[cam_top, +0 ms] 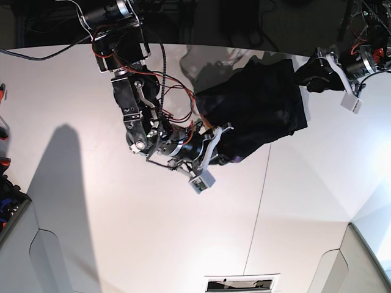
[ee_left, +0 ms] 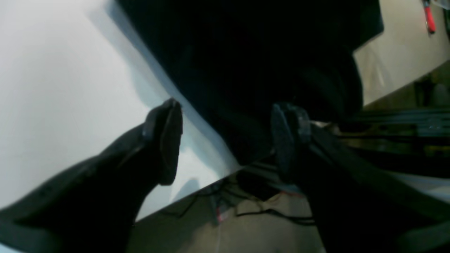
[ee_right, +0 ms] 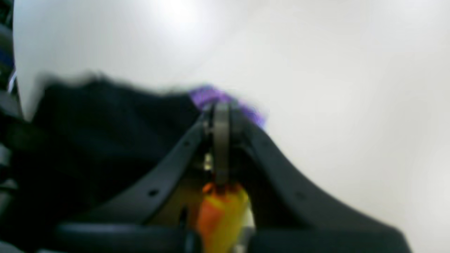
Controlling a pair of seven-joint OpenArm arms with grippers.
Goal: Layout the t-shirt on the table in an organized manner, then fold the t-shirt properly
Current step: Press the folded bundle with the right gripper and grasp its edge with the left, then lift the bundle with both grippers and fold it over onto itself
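The black t-shirt (cam_top: pixel 256 104) is held up, bunched, by my right gripper near the far edge of the white table (cam_top: pixel 183 232). My right gripper (cam_top: pixel 225 141) is at the shirt's near-left edge. In the right wrist view that gripper (ee_right: pixel 221 116) is shut on the t-shirt (ee_right: pixel 105 140), with purple print (ee_right: pixel 205 95) showing past its tips and orange-yellow print bunched under the fingers. My left gripper (cam_top: pixel 303 78) reaches the shirt's right side. In the left wrist view it (ee_left: pixel 228 140) stands open, its fingers (ee_left: pixel 168 140) straddling dark fabric (ee_left: pixel 246 70) that hangs at the table's edge (ee_left: pixel 52 88).
A thin dark seam (cam_top: pixel 263 183) crosses the table. Cables (ee_left: pixel 253 207) lie on the floor below the table's edge, and a red-handled tool (ee_left: pixel 429 19) sits on a far surface. Red tools (cam_top: pixel 3 97) lie at the left border, and a white slot (cam_top: pixel 241 282) is at the near edge.
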